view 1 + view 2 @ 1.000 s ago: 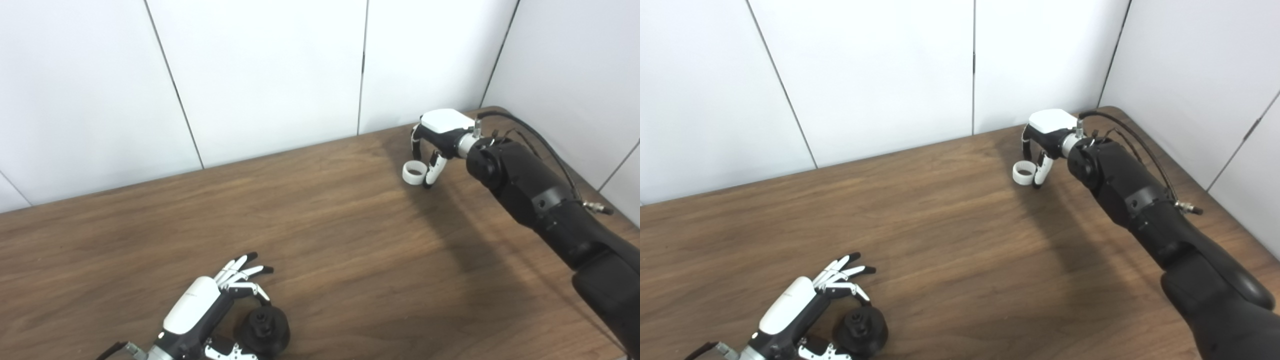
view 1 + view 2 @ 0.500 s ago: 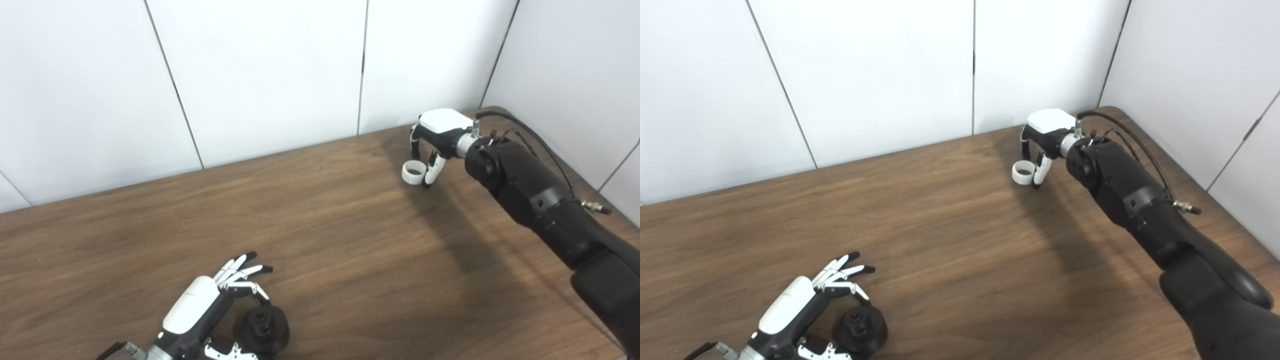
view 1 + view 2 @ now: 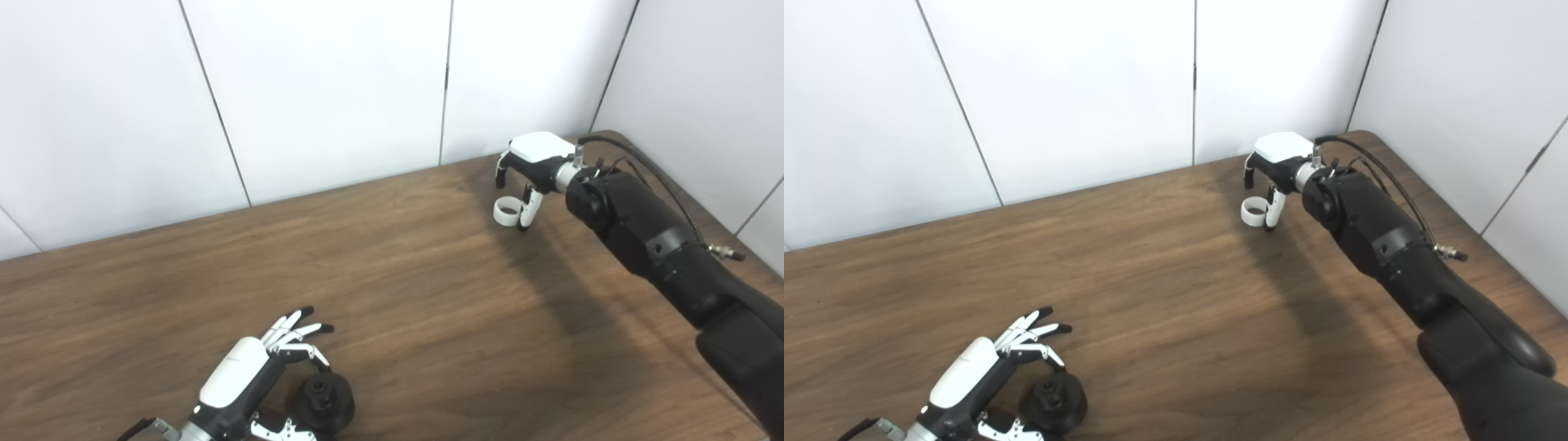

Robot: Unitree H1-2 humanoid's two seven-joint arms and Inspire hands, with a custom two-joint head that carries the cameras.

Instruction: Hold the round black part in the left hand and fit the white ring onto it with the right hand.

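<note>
The round black part [image 3: 321, 401] stands on the wooden table [image 3: 398, 294] near the front edge at the left. My left hand [image 3: 245, 380] lies just left of it, fingers spread; one finger curls toward the part's far rim and the thumb lies at its near side. Far away at the back right, the white ring [image 3: 506, 212] rests on the table. My right hand [image 3: 533, 159] hovers over the ring, open. Its thumb points down right beside the ring, and its fingers are raised clear of the ring.
White wall panels [image 3: 331, 92] close off the table at the back and right, meeting near the table's rounded far corner [image 3: 606, 133]. A black cable [image 3: 661, 171] loops over my right forearm. A wide stretch of bare wood separates the two hands.
The right hand's fingers have lifted up and away from the white ring, while the thumb stays beside it. The left hand and the black part have hardly moved.
</note>
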